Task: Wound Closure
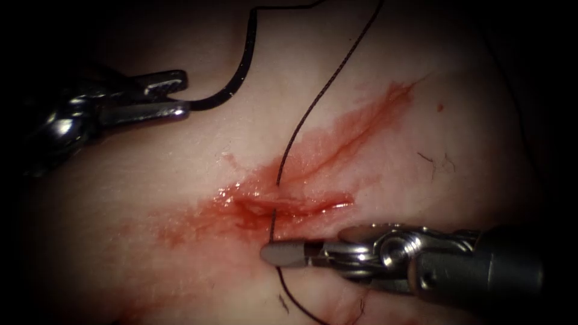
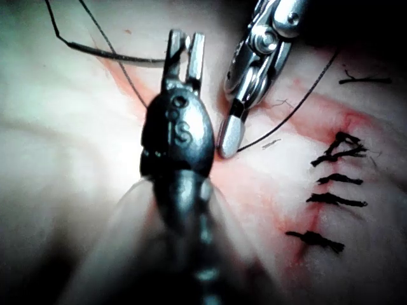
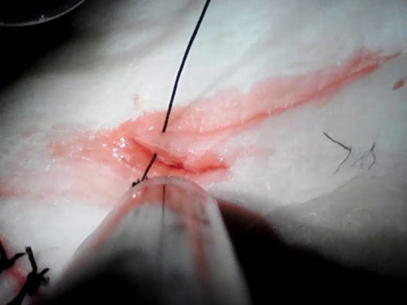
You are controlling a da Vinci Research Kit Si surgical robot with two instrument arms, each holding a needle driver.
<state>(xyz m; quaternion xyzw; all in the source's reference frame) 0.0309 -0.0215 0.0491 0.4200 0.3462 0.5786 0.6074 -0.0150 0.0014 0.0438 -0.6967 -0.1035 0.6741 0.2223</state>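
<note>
Left tool [image 1: 180,93]: jaws parted slightly, lower jaw touching the needle [image 1: 232,84].
Right tool [image 1: 283,254]: closing on thread [image 1: 313,105] beside the cut [image 1: 283,204].
Writing: "S" showing on the left tool's wrist.

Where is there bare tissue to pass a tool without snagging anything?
Bare: the tissue left of the cut, below the left tool, at whose tip the needle sits, not in the tissue; also right of the cut, above the right tool. Crowded: the cut itself, where the thread enters and the right tool's shut jaws appear to hold it.
</note>
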